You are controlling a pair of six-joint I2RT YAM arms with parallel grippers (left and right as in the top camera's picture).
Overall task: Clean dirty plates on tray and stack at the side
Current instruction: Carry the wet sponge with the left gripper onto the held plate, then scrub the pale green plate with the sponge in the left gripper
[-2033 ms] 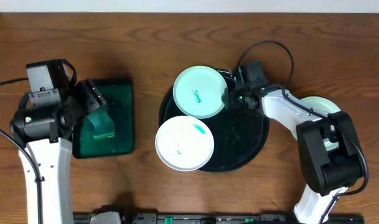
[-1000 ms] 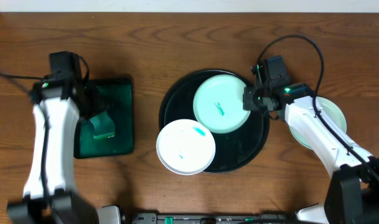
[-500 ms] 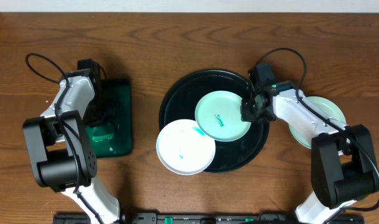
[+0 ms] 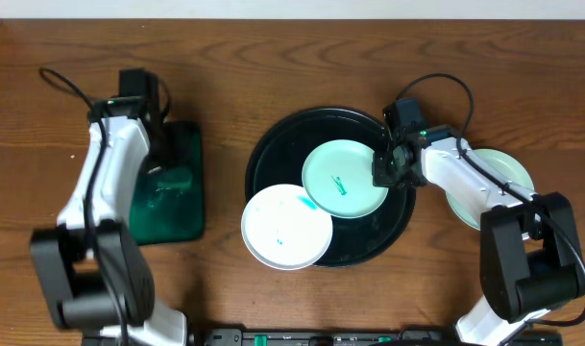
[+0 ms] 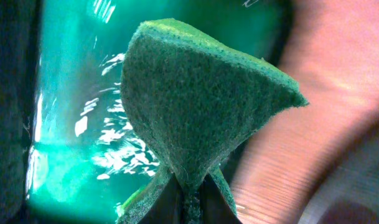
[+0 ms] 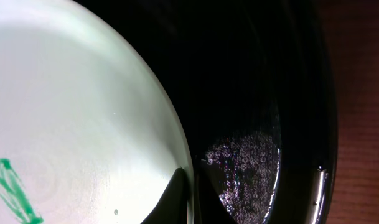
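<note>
your right gripper (image 6: 187,190) pinches the rim of the mint plate (image 6: 71,106); a teal smear (image 6: 12,194) marks it, and the black tray (image 6: 257,87) lies beneath it.

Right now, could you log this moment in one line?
left gripper: shut on green sponge | right gripper: shut on mint-green plate rim, in black tray

The mint-green plate (image 4: 345,180), pinched at its rim by the right fingers (image 6: 172,200), has slid from the far-left part of the black tray (image 4: 273,144) to its right side over two seconds, the right arm folding in behind it. On the left of the counter, the left arm has swung down and stretched out, bringing the left fingers (image 5: 170,202) and their green sponge (image 5: 195,106) over the middle of the rectangular green tray (image 4: 182,216).
</note>
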